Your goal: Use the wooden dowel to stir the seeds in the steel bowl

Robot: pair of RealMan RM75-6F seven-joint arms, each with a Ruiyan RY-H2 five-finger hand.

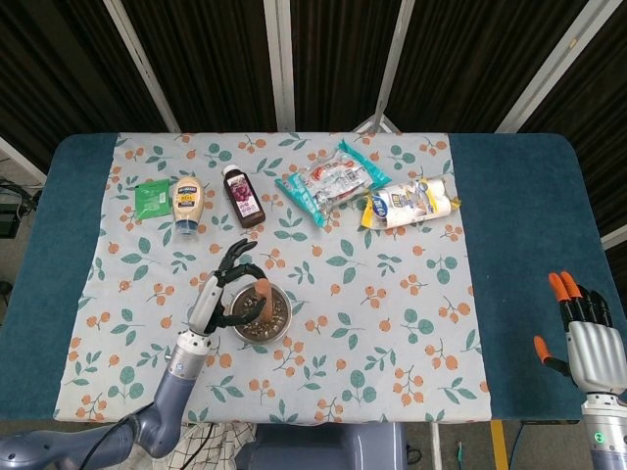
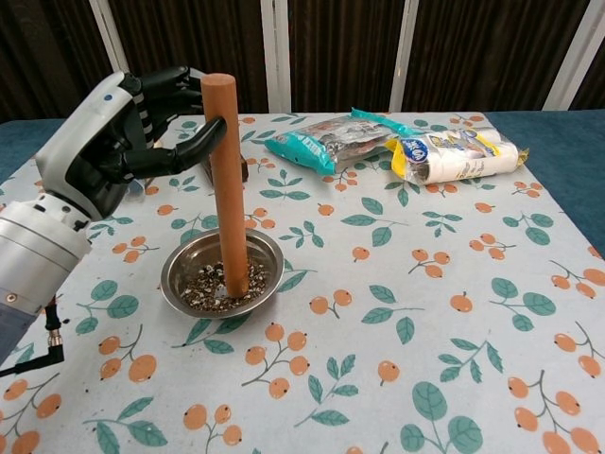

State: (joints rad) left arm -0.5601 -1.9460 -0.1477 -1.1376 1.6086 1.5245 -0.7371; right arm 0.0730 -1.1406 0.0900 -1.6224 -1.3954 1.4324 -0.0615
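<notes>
A brown wooden dowel (image 2: 227,184) stands nearly upright with its lower end in the seeds of the steel bowl (image 2: 180,269). My left hand (image 2: 118,142) grips the dowel near its top, thumb hooked around the front. In the head view the dowel (image 1: 263,294) shows end-on above the bowl (image 1: 279,325), with the left hand (image 1: 223,292) just left of it. My right hand (image 1: 578,328) hangs off the table's right edge, fingers apart and holding nothing.
Along the back of the floral cloth lie a green packet (image 1: 152,196), a mayonnaise bottle (image 1: 186,204), a dark sauce bottle (image 1: 242,196), a snack bag (image 1: 331,181) and a wrapped roll pack (image 1: 409,204). Blue table cover (image 1: 519,225) borders the cloth.
</notes>
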